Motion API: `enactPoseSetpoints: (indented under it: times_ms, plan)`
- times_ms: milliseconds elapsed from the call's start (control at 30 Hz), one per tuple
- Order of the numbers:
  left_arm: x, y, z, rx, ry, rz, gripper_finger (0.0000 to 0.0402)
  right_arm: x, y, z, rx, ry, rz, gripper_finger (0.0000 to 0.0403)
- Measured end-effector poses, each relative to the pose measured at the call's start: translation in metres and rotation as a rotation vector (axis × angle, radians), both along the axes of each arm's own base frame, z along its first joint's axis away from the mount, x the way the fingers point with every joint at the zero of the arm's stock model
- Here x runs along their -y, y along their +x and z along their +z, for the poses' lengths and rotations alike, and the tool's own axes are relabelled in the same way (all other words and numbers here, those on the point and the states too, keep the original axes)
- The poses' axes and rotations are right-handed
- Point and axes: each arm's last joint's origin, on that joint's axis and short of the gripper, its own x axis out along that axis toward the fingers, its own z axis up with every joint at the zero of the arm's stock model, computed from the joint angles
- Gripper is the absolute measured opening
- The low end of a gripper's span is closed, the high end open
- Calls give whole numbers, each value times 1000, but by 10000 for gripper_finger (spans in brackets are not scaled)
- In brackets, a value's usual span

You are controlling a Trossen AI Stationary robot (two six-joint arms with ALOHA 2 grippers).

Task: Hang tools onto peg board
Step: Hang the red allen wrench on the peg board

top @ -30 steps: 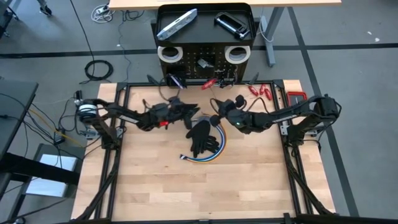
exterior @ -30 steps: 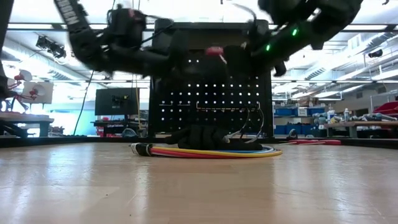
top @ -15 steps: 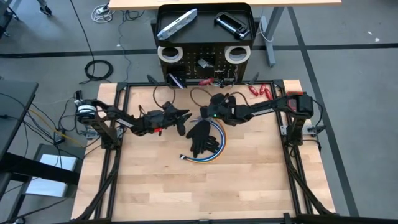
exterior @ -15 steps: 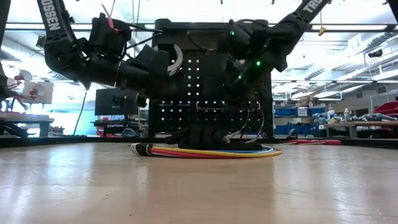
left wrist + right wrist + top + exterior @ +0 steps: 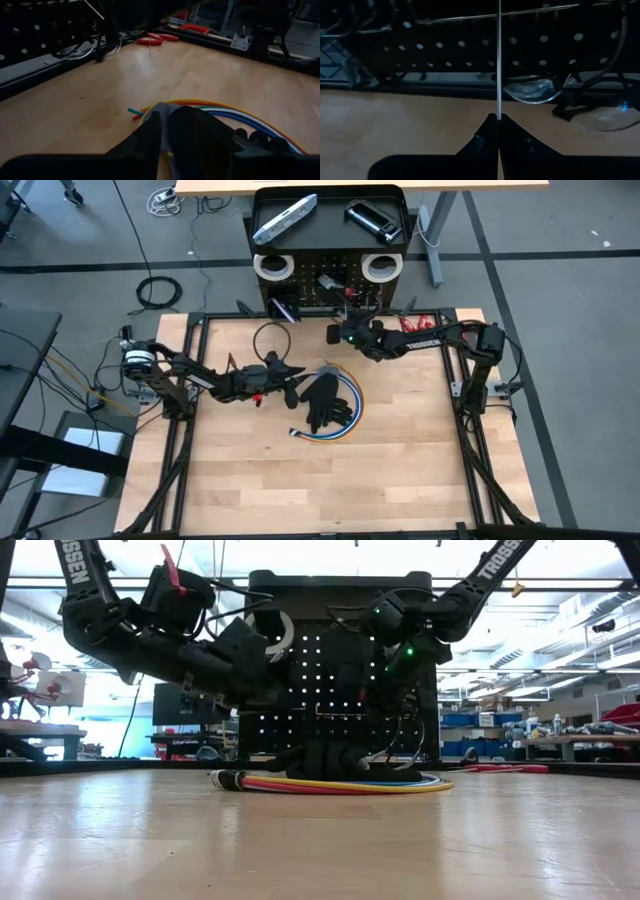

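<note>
Right claw [image 5: 498, 122], nearer arm, clenched on 1 thin metal rod [image 5: 499, 60], rod axis toward 12 o'clock at peg board [image 5: 330, 285] just ahead. Left claw [image 5: 290, 375] half-parted over black glove [image 5: 322, 402] on counter [image 5: 400, 470], grip undetermined.

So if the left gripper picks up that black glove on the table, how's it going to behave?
Probably floppy: the black glove lies flat and limp, fingers splayed, so it should sag from wherever it is pinched. It looks light for its size. It rests on the coiled cables, so lifting it might drag or snag a loop.
</note>
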Motion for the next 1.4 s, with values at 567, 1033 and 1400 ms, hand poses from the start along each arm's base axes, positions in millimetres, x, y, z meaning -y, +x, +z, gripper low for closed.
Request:
enactPoseSetpoints:
  times_ms: [567, 1033, 1400]
  plan:
    - [-2, -1, 0, -8, 17, 78, 120, 10, -1, -4, 10, 36, 51, 9]
    - [-3, -1, -1, -17, 20, 90, 120, 19, -2, -16, -16, 49, 32, 12]
    - [-3, -1, -1, -16, 18, 90, 120, 22, -4, -18, 3, 100, 70, 39]
